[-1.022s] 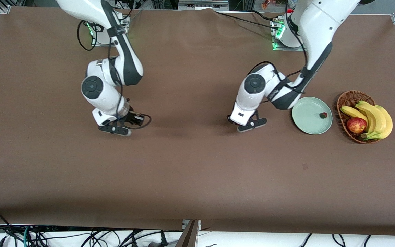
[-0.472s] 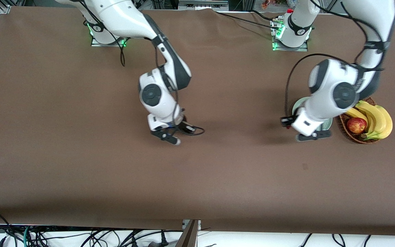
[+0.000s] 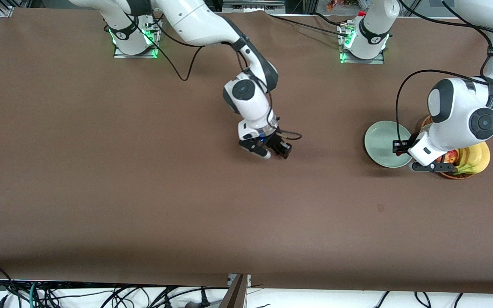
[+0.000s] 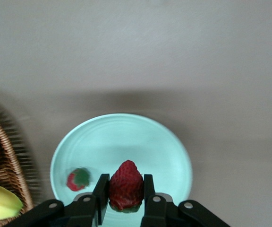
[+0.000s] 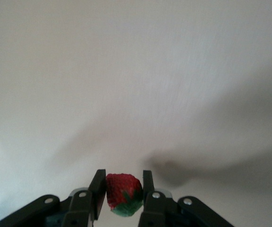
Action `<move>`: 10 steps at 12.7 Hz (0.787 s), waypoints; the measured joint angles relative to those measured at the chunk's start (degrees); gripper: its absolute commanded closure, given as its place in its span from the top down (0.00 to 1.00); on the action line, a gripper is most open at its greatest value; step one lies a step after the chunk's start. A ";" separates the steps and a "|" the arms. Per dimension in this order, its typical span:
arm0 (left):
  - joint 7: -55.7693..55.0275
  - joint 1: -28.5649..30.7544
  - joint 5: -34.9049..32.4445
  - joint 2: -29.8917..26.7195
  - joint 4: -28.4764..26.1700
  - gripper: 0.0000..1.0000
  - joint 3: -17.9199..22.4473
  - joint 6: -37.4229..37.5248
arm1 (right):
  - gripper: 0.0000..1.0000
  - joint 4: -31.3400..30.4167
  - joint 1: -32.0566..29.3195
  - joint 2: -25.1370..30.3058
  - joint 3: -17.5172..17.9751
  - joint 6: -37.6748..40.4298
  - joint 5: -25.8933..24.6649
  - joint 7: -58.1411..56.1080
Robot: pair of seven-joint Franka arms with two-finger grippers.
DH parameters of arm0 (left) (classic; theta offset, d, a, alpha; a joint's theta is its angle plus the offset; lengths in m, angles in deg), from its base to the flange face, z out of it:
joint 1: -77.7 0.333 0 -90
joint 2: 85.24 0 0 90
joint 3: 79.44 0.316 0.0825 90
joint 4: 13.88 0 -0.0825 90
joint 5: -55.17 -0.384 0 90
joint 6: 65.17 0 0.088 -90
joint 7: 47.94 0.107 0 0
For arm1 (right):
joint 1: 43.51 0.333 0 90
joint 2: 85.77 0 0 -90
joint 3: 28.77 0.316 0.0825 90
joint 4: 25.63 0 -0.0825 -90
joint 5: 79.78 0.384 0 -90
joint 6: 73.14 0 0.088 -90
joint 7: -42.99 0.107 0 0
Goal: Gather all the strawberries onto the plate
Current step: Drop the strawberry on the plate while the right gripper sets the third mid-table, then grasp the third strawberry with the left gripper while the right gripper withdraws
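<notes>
My left gripper [image 3: 427, 166] is shut on a red strawberry [image 4: 125, 185] and holds it over the pale green plate [image 3: 381, 143], at the rim beside the basket. In the left wrist view the plate [image 4: 140, 137] has a second strawberry [image 4: 78, 179] lying on it; the left arm hides that berry in the front view. My right gripper [image 3: 266, 152] is over the bare middle of the table, shut on a third strawberry [image 5: 124, 193] with its green cap showing.
A brown wicker basket [image 3: 455, 174] with bananas [image 3: 481, 155] and a red-yellow apple [image 3: 452, 156] stands right beside the plate, toward the left arm's end. It also shows in the left wrist view [image 4: 6, 163]. A brown cloth covers the table.
Both arms have swung toward the left arm's end of the table. The left gripper went from mid-table to over the plate's basket-side rim. The right gripper reached the table's middle.
</notes>
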 measured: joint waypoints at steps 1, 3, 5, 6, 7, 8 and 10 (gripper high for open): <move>0.67 0.00 0.00 0.03 -2.79 0.10 0.48 -3.29 | 1.00 0.29 0.86 -0.43 -0.29 -0.77 -0.02 1.51; 1.35 -0.06 0.00 0.13 -7.48 0.12 0.47 -8.72 | 1.00 1.27 1.32 -0.35 -1.48 -0.75 -0.05 1.92; 1.66 -0.11 0.00 0.27 -9.90 0.54 0.46 -10.69 | 1.00 2.14 1.11 -0.01 -3.73 1.28 -0.06 1.92; 1.89 -0.12 0.00 0.32 -10.32 1.00 0.46 -10.88 | 1.00 2.45 0.95 0.42 -5.30 4.29 -0.09 1.85; 2.74 -0.13 0.00 0.33 -10.44 1.00 0.46 -10.89 | 1.00 2.71 0.74 1.24 -7.33 8.38 -0.12 1.39; 3.82 -0.14 0.00 0.32 -10.41 1.00 0.46 -10.89 | 1.00 2.96 0.14 2.41 -8.88 12.51 -0.12 -0.04; 4.67 -0.28 0.00 0.09 -9.47 1.00 0.44 -9.61 | 1.00 3.14 -2.77 6.06 -9.74 21.04 -0.16 -5.49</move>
